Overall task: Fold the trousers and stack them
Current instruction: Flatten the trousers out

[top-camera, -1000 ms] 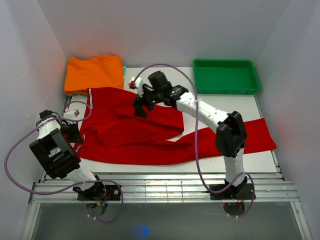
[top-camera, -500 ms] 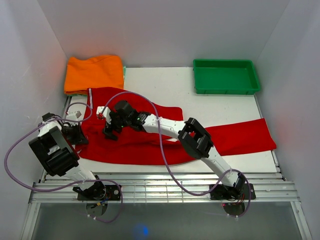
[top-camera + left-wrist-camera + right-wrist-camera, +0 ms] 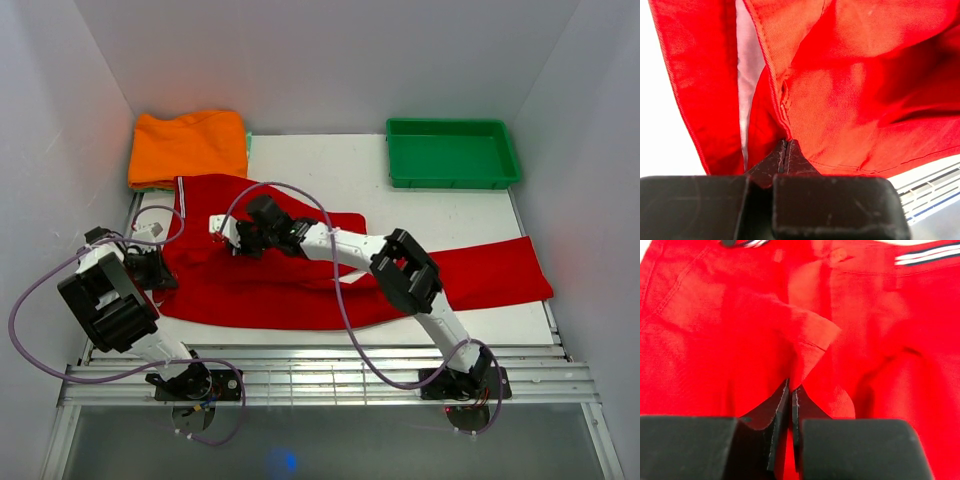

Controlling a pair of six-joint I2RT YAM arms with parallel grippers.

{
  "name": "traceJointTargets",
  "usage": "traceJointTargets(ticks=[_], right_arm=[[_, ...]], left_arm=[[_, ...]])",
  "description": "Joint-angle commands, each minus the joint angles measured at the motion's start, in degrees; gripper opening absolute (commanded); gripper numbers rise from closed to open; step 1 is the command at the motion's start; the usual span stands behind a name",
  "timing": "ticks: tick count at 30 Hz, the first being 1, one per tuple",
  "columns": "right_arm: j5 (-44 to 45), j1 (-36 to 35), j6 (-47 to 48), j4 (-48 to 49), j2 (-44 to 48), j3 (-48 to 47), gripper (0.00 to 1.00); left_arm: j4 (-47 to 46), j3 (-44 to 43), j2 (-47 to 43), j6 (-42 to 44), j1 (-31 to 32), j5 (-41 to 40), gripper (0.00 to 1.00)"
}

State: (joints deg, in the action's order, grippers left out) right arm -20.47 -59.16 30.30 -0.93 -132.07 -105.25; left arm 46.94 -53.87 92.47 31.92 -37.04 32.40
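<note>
Red trousers [image 3: 300,290] lie spread across the table, one leg reaching to the right edge [image 3: 500,270]. My left gripper [image 3: 160,268] sits at their left edge, shut on a seam of the red cloth [image 3: 855,85]; its tips [image 3: 784,145] are pinched together. My right gripper [image 3: 240,243] reaches far left over the upper part of the trousers. It is shut on a raised fold of red fabric [image 3: 810,335] just below the striped waistband [image 3: 925,255]. A folded orange pair [image 3: 188,145] lies at the back left.
A green tray [image 3: 452,152] stands at the back right. White walls close in both sides. The metal rail [image 3: 320,375] with the arm bases runs along the near edge. White tabletop [image 3: 440,215] shows between tray and trouser leg.
My right arm swung from the back middle to the left over the trousers, lowered, and shut its jaws on a fold of cloth. The left gripper kept its grip and place.
</note>
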Motion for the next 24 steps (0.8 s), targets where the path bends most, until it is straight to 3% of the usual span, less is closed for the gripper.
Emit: traceJointTargets(ticks=[1, 9, 14, 19, 24], right_arm=[[-0.53, 6.66, 0.64, 0.24, 16.71, 3.63, 0.08], [-4.66, 27.05, 0.71, -6.97, 43.28, 23.67, 0.08], [-7.56, 48.84, 10.37, -9.09, 54.35, 33.61, 0.08], [-13.01, 69.65, 19.15, -11.72, 55.43, 37.66, 0.08], [-19.76, 81.54, 29.44, -13.39, 54.73, 41.17, 0.08]], left_arm=[[-1.58, -0.62, -0.88, 0.42, -1.28, -0.41, 0.0], [-3.69, -2.82, -1.15, 0.33, -5.41, -3.66, 0.0], [-5.63, -4.58, -2.02, -0.46, -9.28, -5.94, 0.0], [-5.8, -4.85, -2.46, 0.86, -11.21, -7.79, 0.0], [-6.42, -4.06, -3.26, 1.65, -12.44, -10.86, 0.0]])
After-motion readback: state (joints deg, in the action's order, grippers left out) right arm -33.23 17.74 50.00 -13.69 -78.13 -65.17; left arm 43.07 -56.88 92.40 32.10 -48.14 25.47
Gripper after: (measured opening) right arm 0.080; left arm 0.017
